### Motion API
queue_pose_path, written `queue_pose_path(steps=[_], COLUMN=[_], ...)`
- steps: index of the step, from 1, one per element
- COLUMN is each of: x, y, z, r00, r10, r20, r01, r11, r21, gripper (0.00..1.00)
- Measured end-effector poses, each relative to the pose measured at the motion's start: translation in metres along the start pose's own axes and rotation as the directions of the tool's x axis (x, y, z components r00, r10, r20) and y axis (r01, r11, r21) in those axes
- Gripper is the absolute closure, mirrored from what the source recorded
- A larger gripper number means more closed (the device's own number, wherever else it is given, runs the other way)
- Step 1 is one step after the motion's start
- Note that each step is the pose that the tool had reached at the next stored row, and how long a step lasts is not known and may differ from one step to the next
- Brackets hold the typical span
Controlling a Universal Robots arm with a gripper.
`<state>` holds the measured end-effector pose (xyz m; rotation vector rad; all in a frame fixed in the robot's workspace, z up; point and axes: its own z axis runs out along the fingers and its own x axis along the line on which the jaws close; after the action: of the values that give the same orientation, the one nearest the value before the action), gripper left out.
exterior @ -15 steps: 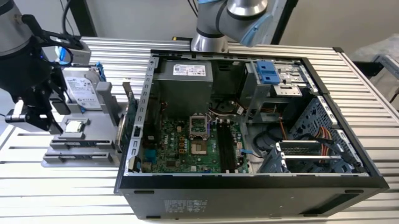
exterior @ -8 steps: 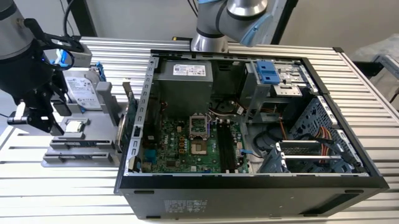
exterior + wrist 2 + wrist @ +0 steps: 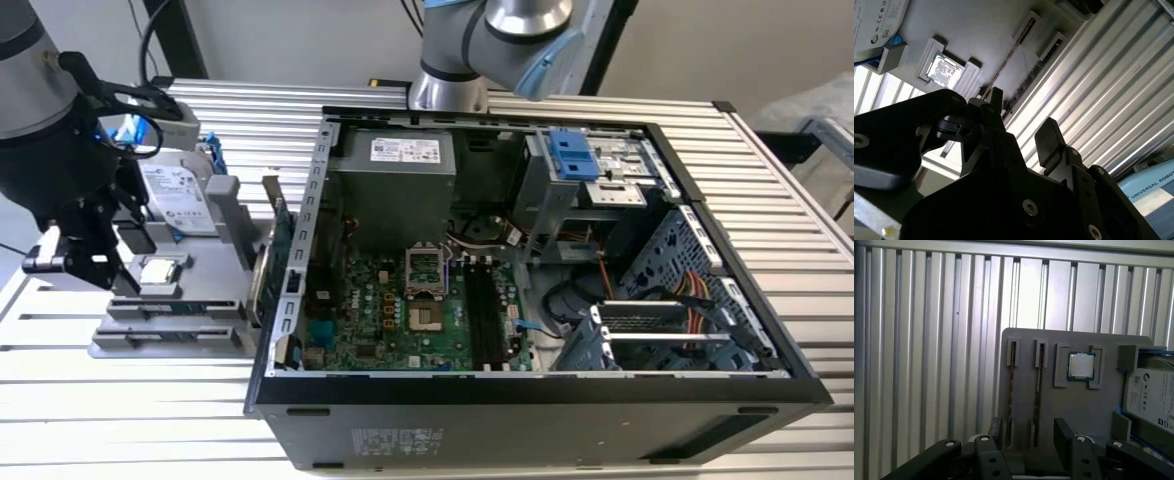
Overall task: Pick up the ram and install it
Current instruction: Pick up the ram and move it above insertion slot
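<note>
The ram [image 3: 1012, 390] stands on edge as a thin strip in a narrow slot of the grey parts holder [image 3: 1074, 410]; a second thin strip [image 3: 1039, 382] fills the slot beside it. In the second wrist view the ram [image 3: 1006, 62] runs as a thin line just beyond the fingertips. My gripper [image 3: 1029, 431] is open above the slots, one black finger [image 3: 995, 427] on either side of the two strips, nothing held. In the exterior view my gripper [image 3: 70, 262] hangs over the left end of the holder [image 3: 174, 320]. The motherboard's long black slots [image 3: 483, 315] lie inside the open computer case [image 3: 534, 390].
A silver processor chip [image 3: 1080, 365] and a hard drive [image 3: 1150, 397] sit in the same holder. A green card with a metal bracket [image 3: 280, 262] stands between the holder and the case. A second arm's base [image 3: 461, 60] rises behind the case. A ribbed aluminium table [image 3: 919, 365] lies underneath.
</note>
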<state>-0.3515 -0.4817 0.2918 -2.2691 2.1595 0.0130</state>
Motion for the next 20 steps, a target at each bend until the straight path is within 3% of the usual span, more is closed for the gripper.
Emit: queue_pose_path(steps=[20], x=[0.0004], y=[0.0000], z=[0.0151], r00=[1.0000], r10=[0.000], r20=[-0.0042], r01=[0.000], r11=[1.0000], r21=[-0.0001], gripper=[0.00])
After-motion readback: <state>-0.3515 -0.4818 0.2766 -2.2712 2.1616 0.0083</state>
